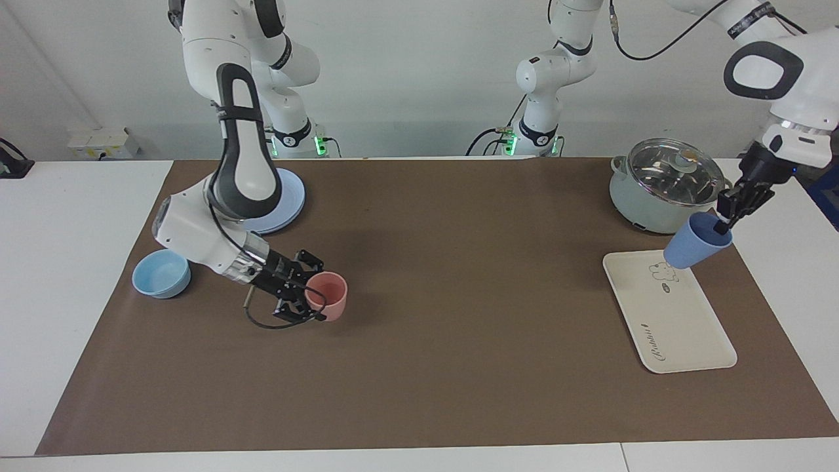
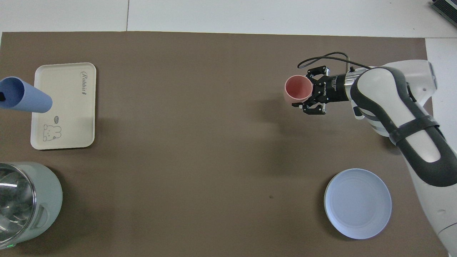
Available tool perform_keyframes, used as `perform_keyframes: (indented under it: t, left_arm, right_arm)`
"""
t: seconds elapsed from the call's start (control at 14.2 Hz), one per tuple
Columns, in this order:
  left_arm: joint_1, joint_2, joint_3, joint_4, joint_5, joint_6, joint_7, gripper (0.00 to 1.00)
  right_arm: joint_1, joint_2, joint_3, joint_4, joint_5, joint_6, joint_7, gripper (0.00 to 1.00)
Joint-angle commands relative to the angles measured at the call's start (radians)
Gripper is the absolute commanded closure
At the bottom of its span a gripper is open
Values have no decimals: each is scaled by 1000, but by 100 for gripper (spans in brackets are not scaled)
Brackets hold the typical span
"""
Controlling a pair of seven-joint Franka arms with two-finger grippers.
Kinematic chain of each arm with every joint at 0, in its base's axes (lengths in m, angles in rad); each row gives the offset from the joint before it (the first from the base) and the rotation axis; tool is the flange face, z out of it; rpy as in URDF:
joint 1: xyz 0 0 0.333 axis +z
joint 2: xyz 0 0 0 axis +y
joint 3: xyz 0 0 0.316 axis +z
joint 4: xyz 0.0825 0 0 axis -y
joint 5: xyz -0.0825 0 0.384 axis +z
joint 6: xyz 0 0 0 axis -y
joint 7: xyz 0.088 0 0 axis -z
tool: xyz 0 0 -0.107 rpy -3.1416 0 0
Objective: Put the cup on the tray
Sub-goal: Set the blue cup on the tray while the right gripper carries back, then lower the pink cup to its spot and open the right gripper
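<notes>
While tilted, cup (image 1: 693, 244) hangs over tray (image 1: 682, 328).

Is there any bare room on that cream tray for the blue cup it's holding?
Yes. The tray carries nothing; only its bear drawing and lettering mark it. The left gripper holds the blue cup tilted over the tray's edge by the pot. The mat's middle is bare; the right gripper crowds the pink cup.

plain white wall (image 1: 419, 78) at the back; white table (image 1: 72, 275) under a brown mat (image 1: 459, 328); small white box (image 1: 98, 141) on the table by the wall; soft, even light.
</notes>
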Motion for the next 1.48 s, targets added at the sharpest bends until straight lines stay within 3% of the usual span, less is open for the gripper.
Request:
perform_keyframes:
  t: [0.0, 0.14, 0.56, 0.63, 0.7, 0.77, 0.84, 1.12, 1.41]
  left_arm:
    - [26, 44, -18, -94, -103, 144, 133, 100]
    - [16, 50, -18, -173, -117, 244, 185, 100]
    - [-14, 98, -21, -207, -170, 332, 280, 100]
    - [-15, 99, -20, -207, -170, 341, 291, 42]
    - [-17, 99, -20, -208, -170, 353, 293, 0]
    - [-20, 99, -21, -205, -170, 352, 293, 0]
    - [-17, 99, -21, -194, -170, 344, 294, 0]
    - [-27, 59, -21, -81, -132, 228, 284, 0]
    - [-66, -51, -26, -41, 82, 32, 267, 0]
  right_arm:
    - [-92, 1, 14, -21, 33, -52, -105, 100]
    - [-165, 27, 16, -21, 36, -110, -199, 100]
    - [-223, 13, 11, -111, 36, -97, -304, 100]
    - [-229, 13, 11, -115, 36, -87, -311, 100]
    - [-229, 12, 13, -119, 36, -86, -337, 100]
    - [-225, 10, 11, -128, 37, -66, -351, 81]
    - [-220, 7, 11, -142, 34, -17, -403, 6]
    - [-217, 3, 8, -150, 22, 5, -452, 1]
    - [-231, -25, -22, -145, -25, 43, -523, 1]
